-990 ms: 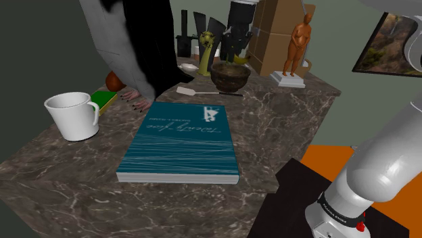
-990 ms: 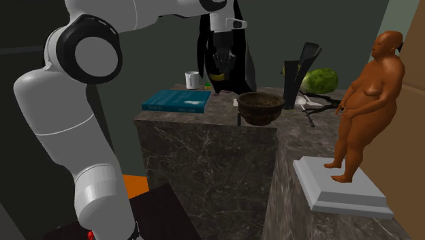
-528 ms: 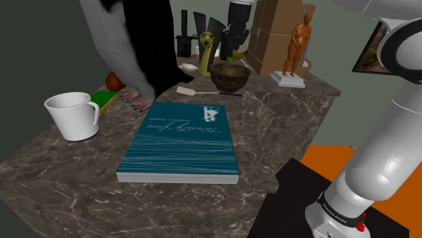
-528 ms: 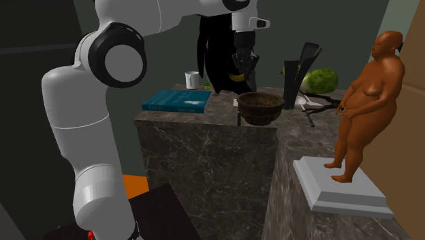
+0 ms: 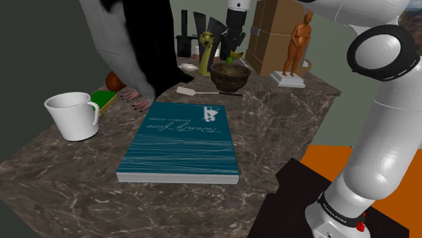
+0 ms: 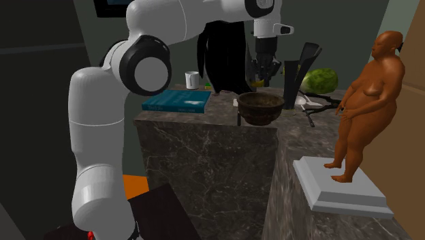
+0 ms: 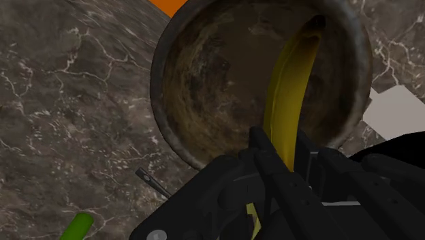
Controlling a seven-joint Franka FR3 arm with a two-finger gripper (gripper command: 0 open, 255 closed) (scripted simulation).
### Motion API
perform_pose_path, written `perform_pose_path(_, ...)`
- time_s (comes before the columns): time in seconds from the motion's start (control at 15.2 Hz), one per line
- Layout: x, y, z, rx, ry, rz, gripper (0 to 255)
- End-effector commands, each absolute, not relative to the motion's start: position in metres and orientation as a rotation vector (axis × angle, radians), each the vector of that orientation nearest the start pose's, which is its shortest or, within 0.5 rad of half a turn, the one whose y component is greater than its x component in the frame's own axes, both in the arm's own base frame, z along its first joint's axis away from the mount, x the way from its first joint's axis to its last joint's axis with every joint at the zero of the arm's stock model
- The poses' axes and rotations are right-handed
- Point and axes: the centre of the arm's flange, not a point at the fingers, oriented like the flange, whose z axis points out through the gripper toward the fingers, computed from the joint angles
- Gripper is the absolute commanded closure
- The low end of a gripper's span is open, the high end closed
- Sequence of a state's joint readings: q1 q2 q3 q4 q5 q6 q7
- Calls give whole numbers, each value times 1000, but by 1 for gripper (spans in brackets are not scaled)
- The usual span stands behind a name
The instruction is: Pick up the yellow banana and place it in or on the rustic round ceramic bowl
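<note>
The black gripper (image 7: 285, 148) is clenching the yellow banana (image 7: 291, 82) around its middle, hanging it over the far part of the dark marble counter (image 5: 277, 111). Below, the brown round bowl (image 7: 204, 82) is sitting upright, and the banana is roughly level above its rim. It's looking light, fairly firm, smooth-skinned and easily bruised, so I'm thinking a gentle hold at the middle is steadier.
</note>
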State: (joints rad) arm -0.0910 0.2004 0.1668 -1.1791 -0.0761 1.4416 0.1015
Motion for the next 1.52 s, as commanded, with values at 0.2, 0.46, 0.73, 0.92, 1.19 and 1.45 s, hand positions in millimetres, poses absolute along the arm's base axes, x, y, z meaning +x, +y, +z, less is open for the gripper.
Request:
perform_pose_path(0.2, 599, 21, 656, -3175, 66, -109, 255)
perform_pose_path(0.46, 599, 21, 632, -3175, 66, -109, 255)
perform_pose_path(0.73, 599, 21, 632, -3175, 66, -109, 255)
perform_pose_path(0.92, 599, 21, 632, -3175, 66, -109, 255)
perform_pose_path(1.19, 599, 21, 632, -3175, 66, -109, 0)
perform_pose_path(1.45, 598, 21, 645, -3175, 66, -109, 0)
